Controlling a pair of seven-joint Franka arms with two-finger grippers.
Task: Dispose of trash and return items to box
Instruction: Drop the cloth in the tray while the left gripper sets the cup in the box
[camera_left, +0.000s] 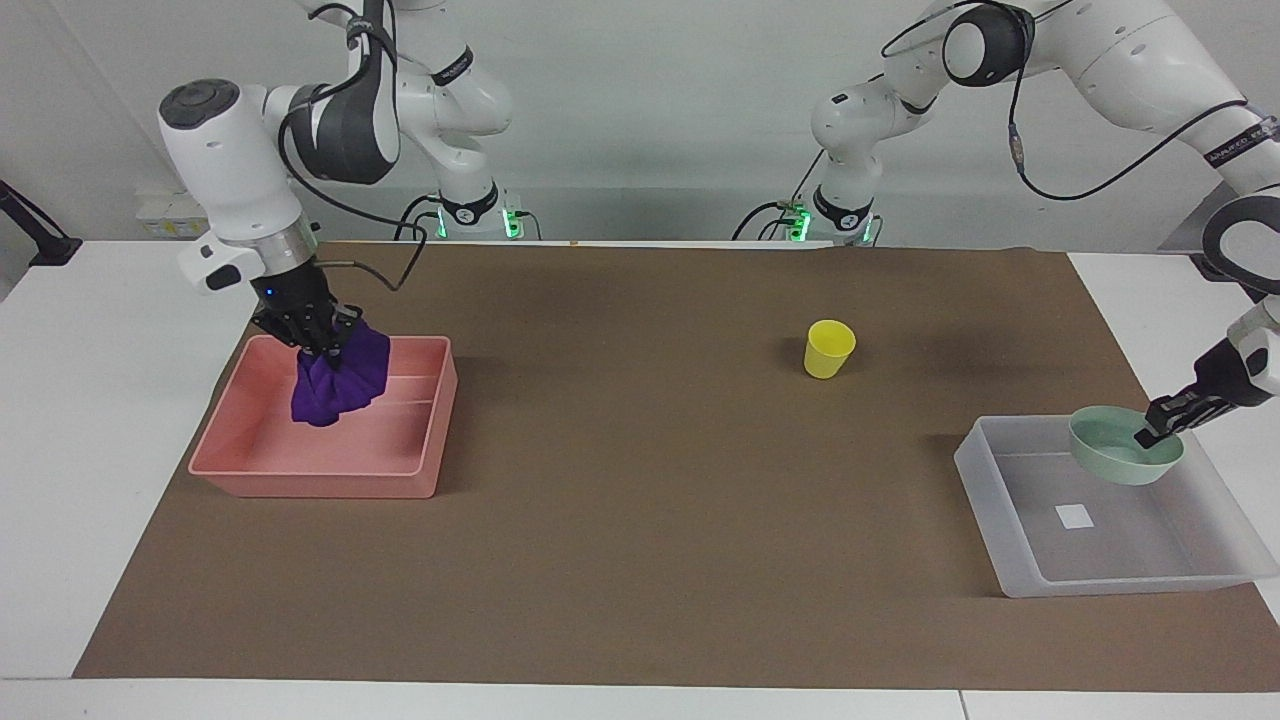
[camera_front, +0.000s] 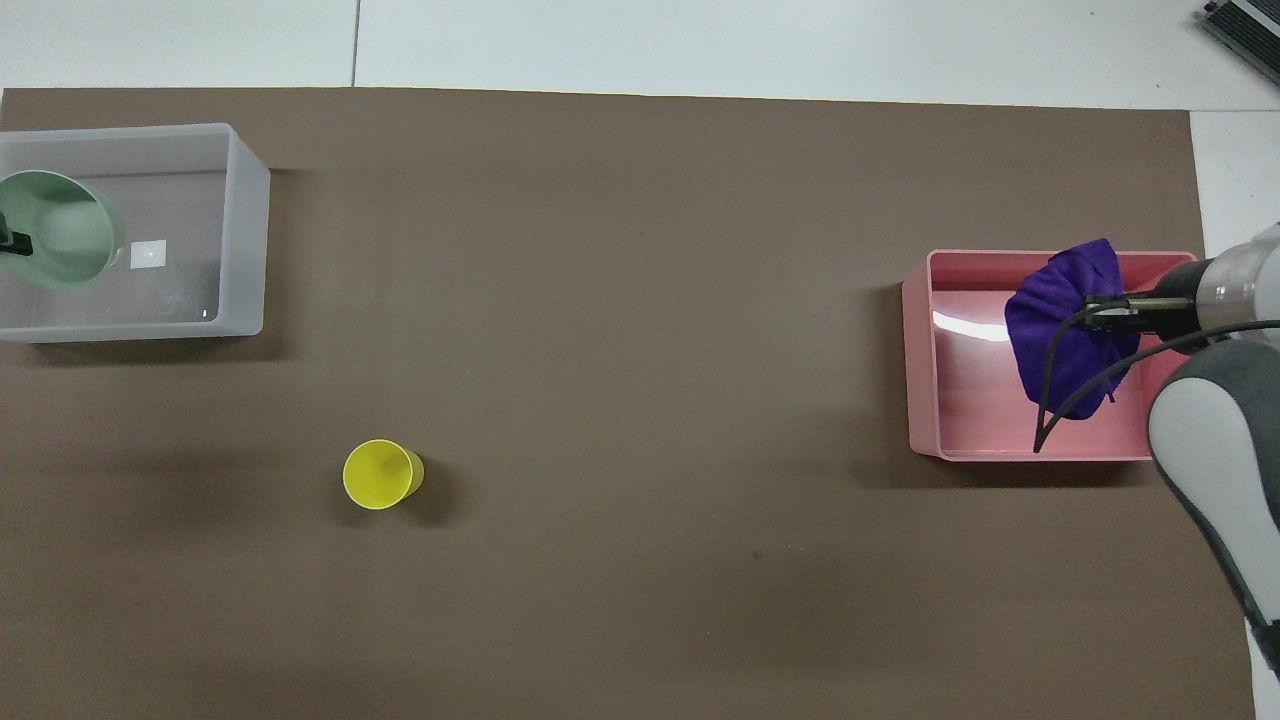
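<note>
My right gripper (camera_left: 325, 345) is shut on the purple cloth wad (camera_left: 338, 385) and holds it hanging over the pink tray (camera_left: 240, 440); the wad also shows in the overhead view (camera_front: 1065, 330) over the tray (camera_front: 925, 400). My left gripper (camera_left: 1152, 432) is shut on the rim of the mint-green bowl (camera_left: 1115, 452) and holds it over the translucent box (camera_left: 1020, 560). The bowl (camera_front: 65, 230) is over the box (camera_front: 245, 240) in the overhead view too. The yellow cup (camera_left: 829, 348) stands upright on the brown mat, also in the overhead view (camera_front: 380, 474).
The brown mat (camera_left: 640, 560) covers most of the table. The pink tray lies at the right arm's end, the translucent box at the left arm's end. A white square mark (camera_left: 1075, 516) shows on the box's bottom.
</note>
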